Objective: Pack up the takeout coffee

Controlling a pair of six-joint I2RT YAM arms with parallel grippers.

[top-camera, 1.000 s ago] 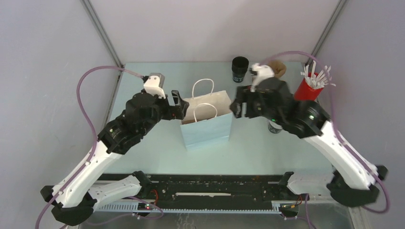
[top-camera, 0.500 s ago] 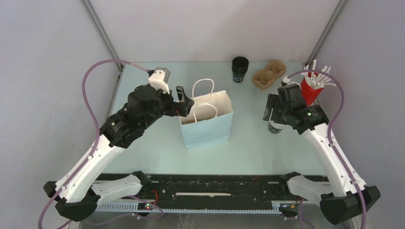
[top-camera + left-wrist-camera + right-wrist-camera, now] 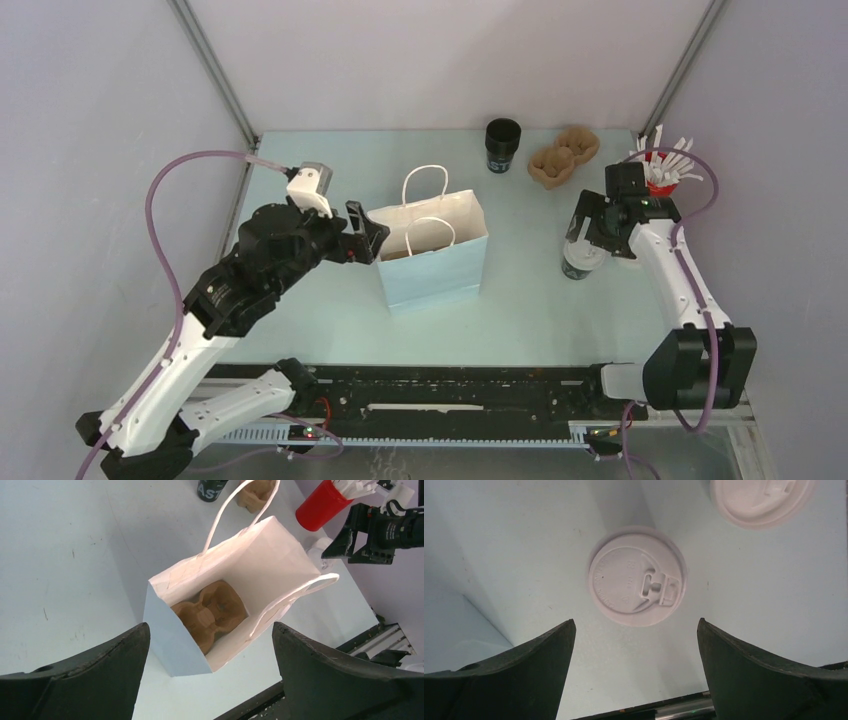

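Jaws stand wide on the right gripper (image 3: 635, 624), nothing held. The takeout coffee (image 3: 638, 576) sits straight ahead of its fingers, centred between them, white lid facing the wrist camera, upright on the table (image 3: 524, 555). Over to the left gripper (image 3: 211, 627): spread wide too, and empty. The paper bag (image 3: 175, 645) gapes just ahead of it, a brown cup carrier (image 3: 210, 612) lying inside. The coffee stands well apart from this gripper, beyond the bag.

Both arms wear white shells on the long links and black rounded housings at the joints. A purple cable (image 3: 152, 205) loops along the left arm (image 3: 170, 370), another along the right arm (image 3: 675, 275). The left claw (image 3: 366, 230) and right claw (image 3: 590, 225) are black (matte, wedge-shaped fingers).
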